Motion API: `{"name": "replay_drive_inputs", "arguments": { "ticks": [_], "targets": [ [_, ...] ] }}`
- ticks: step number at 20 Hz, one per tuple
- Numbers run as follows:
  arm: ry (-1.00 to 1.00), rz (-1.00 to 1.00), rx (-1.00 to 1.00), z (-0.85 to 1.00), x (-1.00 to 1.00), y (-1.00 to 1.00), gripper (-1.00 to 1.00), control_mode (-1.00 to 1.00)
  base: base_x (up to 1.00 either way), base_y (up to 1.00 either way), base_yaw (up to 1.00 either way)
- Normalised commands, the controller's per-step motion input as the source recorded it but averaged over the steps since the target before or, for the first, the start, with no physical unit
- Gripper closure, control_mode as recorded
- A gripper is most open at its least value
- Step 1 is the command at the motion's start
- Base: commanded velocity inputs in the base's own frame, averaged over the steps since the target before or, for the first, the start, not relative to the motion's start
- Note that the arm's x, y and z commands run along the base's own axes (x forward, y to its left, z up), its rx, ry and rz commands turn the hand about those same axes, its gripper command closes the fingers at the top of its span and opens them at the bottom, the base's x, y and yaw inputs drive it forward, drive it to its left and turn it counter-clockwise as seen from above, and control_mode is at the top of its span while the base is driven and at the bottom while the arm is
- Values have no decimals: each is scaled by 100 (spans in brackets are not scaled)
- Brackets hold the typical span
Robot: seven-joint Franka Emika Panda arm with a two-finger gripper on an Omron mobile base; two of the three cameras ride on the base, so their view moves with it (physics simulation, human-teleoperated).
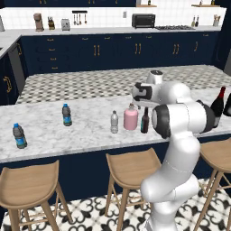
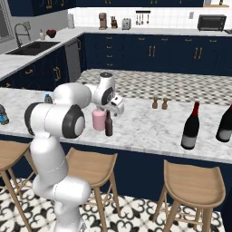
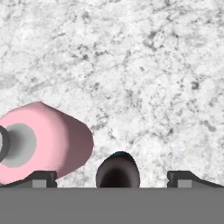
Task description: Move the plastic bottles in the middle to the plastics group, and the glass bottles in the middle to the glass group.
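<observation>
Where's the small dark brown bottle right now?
The small dark brown bottle stands upright mid-counter in the left base view, just right of the pink bottle; in the hand view its top sits between the open gripper tips.

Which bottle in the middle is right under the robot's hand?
The small dark brown bottle, between the hand's open fingertips; the pink bottle sits beside.

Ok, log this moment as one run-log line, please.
claw: open, above brown bottle | pink bottle: beside it, untouched | clear bottle: middle, unmoved | counter: marble
</observation>
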Motion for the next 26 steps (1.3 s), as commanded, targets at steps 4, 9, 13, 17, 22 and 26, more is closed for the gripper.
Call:
{"name": "replay_drive_inputs", "arguments": {
  "ticks": [4,9,13,17,22,26],
  "targets": [
    [0,-15,8,-3,-3,5,100,-100,0,0,0],
    [0,-14,8,-17,0,2,100,-100,0,0,0],
    [0,-13,3,-12,0,2,100,-100,0,0,0],
    [0,-5,0,5,-23,-10,100,-100,0,0,0],
    [0,-9,0,32,-55,-54,100,-100,0,0,0],
    [-4,-8,-3,34,-45,-71,100,-100,0,0,0]
  ]
}}
